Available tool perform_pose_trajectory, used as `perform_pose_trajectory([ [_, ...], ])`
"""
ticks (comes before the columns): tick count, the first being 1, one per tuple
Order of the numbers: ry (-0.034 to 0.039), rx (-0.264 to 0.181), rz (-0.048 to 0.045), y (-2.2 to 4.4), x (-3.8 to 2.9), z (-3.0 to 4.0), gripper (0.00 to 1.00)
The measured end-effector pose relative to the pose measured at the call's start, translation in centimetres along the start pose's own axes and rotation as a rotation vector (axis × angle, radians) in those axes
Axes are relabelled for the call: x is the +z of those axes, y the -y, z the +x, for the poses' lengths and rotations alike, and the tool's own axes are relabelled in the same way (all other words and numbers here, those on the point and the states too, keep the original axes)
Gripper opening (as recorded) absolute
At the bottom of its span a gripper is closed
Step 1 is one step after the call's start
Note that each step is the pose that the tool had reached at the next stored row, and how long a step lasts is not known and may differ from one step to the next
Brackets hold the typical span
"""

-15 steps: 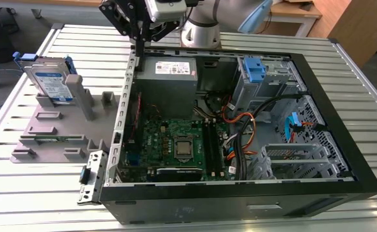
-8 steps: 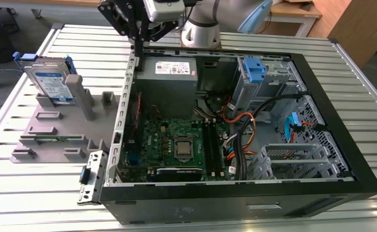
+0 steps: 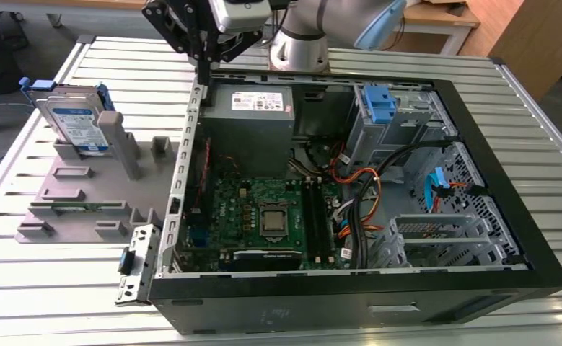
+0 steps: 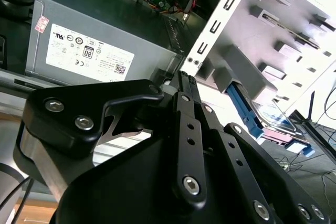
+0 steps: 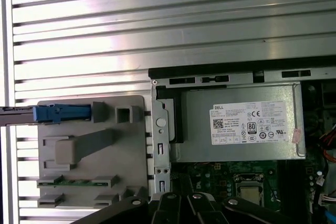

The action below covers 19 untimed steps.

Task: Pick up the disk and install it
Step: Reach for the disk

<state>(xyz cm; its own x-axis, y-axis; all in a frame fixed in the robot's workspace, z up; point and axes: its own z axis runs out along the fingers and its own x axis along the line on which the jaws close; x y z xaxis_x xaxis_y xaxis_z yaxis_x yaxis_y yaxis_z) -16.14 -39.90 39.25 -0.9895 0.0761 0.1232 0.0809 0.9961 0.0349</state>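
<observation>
An open desktop computer case [image 3: 511, 238] lay on its side on a slatted metal bench [image 3: 59, 288], filling the middle and the three o'clock side of the exterior view. Inside it sat a green motherboard [image 3: 261, 209] near the centre, a grey power supply [image 3: 252, 108] with a white label toward twelve o'clock, and a blue plastic latch [image 3: 379, 104] on the drive cage toward one o'clock. A grey plastic holder [image 3: 78, 187] rested on the bench just beside the case, at nine o'clock. The disk [image 3: 73, 119], a silver drive with a white-and-blue label in a blue carrier, stood on edge at the far end of that holder, at about ten o'clock, leaning slightly. In the first wrist view the disk [image 5: 60, 113] appeared edge-on as a blue strip at the holder's end, and in the second wrist view the disk [image 4: 273, 114] showed beyond the holder's grey posts. The robot arm [image 3: 300, 43] reached in from twelve o'clock, and its black gripper [image 3: 203, 68] hung above the case's edge beside the power supply, well apart from the disk. The jaws looked closed together with nothing between them, as the second wrist view of the gripper [image 4: 184, 77] suggested
</observation>
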Motion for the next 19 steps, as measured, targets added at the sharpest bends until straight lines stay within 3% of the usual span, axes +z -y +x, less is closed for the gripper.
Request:
perform_pose_trajectory([
  [19, 0.0, 0.0, 0.0, 0.06, 0.11, 0.76, 0.11],
])
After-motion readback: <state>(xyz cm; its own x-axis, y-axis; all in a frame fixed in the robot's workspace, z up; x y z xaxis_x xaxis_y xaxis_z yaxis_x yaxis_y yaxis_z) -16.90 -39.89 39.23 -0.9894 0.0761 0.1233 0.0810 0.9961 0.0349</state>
